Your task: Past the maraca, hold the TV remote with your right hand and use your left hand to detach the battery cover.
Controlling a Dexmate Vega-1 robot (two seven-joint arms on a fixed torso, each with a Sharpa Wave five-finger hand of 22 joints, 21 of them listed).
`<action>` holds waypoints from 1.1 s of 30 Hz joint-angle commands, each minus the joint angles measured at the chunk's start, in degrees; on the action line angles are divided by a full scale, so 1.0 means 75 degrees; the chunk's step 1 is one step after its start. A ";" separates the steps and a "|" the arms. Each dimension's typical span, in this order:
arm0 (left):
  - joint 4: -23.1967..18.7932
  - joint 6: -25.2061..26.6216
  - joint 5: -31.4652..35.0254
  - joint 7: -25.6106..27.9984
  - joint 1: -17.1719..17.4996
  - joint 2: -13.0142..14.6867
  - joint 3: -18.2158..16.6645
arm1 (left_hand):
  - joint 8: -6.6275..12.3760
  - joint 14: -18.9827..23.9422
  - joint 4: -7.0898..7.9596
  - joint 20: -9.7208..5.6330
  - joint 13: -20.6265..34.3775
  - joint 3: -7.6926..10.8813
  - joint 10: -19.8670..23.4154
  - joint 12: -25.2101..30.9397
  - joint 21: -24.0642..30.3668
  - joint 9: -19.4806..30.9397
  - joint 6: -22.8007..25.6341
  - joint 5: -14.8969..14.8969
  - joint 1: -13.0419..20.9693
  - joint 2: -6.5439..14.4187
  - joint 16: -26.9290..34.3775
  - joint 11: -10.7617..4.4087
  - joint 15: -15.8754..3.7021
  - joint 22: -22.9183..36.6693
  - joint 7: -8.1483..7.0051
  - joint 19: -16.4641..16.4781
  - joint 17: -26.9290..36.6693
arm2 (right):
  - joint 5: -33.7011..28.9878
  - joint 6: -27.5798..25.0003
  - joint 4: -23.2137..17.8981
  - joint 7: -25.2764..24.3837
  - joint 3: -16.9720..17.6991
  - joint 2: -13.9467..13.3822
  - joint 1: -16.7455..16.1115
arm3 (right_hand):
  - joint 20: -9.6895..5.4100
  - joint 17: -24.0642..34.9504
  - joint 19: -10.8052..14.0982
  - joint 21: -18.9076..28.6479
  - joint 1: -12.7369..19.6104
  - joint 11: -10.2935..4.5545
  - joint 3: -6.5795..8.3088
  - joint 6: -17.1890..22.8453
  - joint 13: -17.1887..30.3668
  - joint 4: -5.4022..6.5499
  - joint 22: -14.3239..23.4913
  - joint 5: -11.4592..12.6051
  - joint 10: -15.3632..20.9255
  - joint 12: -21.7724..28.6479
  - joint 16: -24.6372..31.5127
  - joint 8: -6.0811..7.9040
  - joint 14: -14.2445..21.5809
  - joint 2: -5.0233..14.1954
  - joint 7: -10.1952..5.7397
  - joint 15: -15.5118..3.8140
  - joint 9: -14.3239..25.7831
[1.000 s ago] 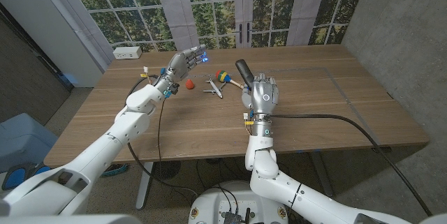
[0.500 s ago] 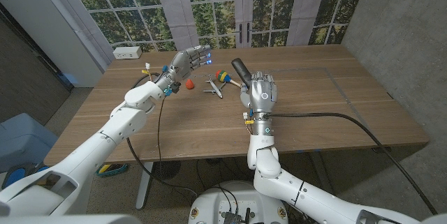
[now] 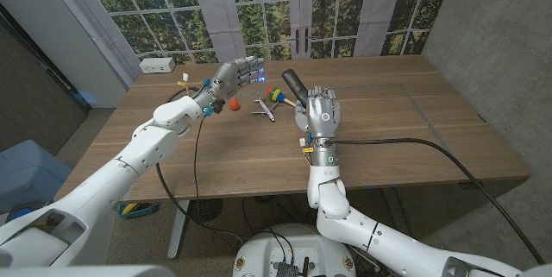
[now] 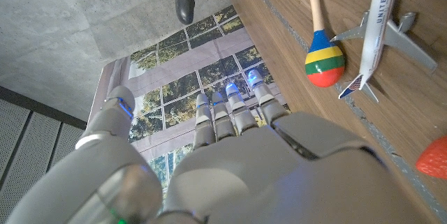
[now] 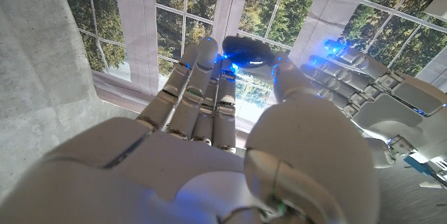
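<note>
right hand (image 3: 318, 115) grips TV remote (image 3: 293, 83) upright | left hand (image 3: 234, 76) spread, beside it

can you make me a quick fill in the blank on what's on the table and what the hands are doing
1. The dark TV remote is held off the table by the robot's ____ hand.
2. The left hand holds nothing; its fingers are ____.
3. The toy airplane lies between the maraca and a small ____ object.

Missing words: right; apart; red
</note>
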 commanded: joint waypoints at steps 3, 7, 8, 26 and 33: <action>-0.0282 0.0521 0.0120 -0.0030 -0.0229 0.0173 0.0175 | 0.0090 0.0108 -0.0055 -0.0002 0.0048 -0.0007 0.0224 0.0040 -0.0029 0.0051 0.0100 0.0033 0.0232 -0.0074 -0.0005 -0.0011 -0.0090 0.0034 0.0067 0.0170 0.0043 | -0.0144 0.0262 -0.0033 -0.0060 0.0043 -0.0041 -0.0012 | -0.0015 0.0006 -0.0059 0.0083 0.0662 -0.1624 0.0018 0.1556 0.0005 0.0037 0.0043 0.0047 0.1714 -0.0034 0.0085 0.0042 0.0011 0.0686 -0.1470 -0.1061 0.0042; -0.0304 0.0651 0.0165 -0.0089 -0.0316 0.0223 0.0235 | 0.0119 0.0138 -0.0057 -0.0003 0.0055 -0.0017 0.0307 0.0055 -0.0048 0.0061 0.0139 0.0033 0.0334 -0.0118 -0.0004 -0.0067 -0.0105 0.0035 0.0068 0.0216 0.0044 | -0.0196 0.0280 -0.0051 -0.0061 0.0050 -0.0033 -0.0018 | -0.0018 0.0006 -0.0066 0.0100 0.0664 -0.1612 0.0016 0.1566 0.0014 0.0036 0.0043 0.0051 0.1729 -0.0038 0.0094 0.0044 0.0014 0.0683 -0.1474 -0.1061 0.0038; -0.0318 0.0688 0.0176 -0.0084 -0.0331 0.0233 0.0246 | 0.0121 0.0140 -0.0057 -0.0006 0.0056 -0.0020 0.0316 0.0055 -0.0053 0.0063 0.0138 0.0033 0.0352 -0.0128 -0.0006 -0.0075 -0.0105 0.0035 0.0066 0.0219 0.0045 | -0.0209 0.0287 -0.0062 -0.0056 0.0051 -0.0035 -0.0022 | -0.0017 0.0006 -0.0068 0.0108 0.0665 -0.1621 0.0016 0.1564 0.0016 0.0037 0.0044 0.0053 0.1732 -0.0042 0.0097 0.0042 0.0015 0.0684 -0.1463 -0.1062 0.0037; -0.0150 0.1016 0.0338 -0.0613 -0.0794 0.0199 0.0616 | 0.0260 0.0328 -0.0028 -0.0017 0.0089 -0.0114 0.0692 0.0120 -0.0134 0.0096 0.0358 0.0039 0.0780 -0.0295 0.0012 -0.0126 -0.0134 0.0040 0.0138 0.0453 0.0049 | -0.0351 0.0285 0.0021 -0.0048 0.0070 0.0102 0.0034 | -0.0016 -0.0004 -0.0109 0.0203 0.0674 -0.1612 0.0029 0.1579 0.0053 0.0035 0.0043 0.0077 0.1749 -0.0098 0.0108 0.0042 0.0003 0.0676 -0.1475 -0.1066 0.0026; -0.0054 0.0929 0.0383 -0.0704 -0.0833 0.0126 0.0673 | 0.0393 0.0515 0.0007 -0.0020 0.0108 -0.0205 0.1250 0.0268 -0.0196 0.0113 0.0646 0.0038 0.1047 -0.0319 0.0038 -0.0293 -0.0186 0.0043 0.0201 0.0634 0.0049 | -0.0421 0.0241 -0.0038 0.0037 0.0035 0.0122 0.0062 | -0.0020 -0.0006 -0.0119 0.0240 0.0671 -0.1631 0.0031 0.1587 0.0052 0.0037 0.0042 0.0082 0.1783 -0.0117 0.0109 0.0043 -0.0004 0.0666 -0.1476 -0.1061 0.0024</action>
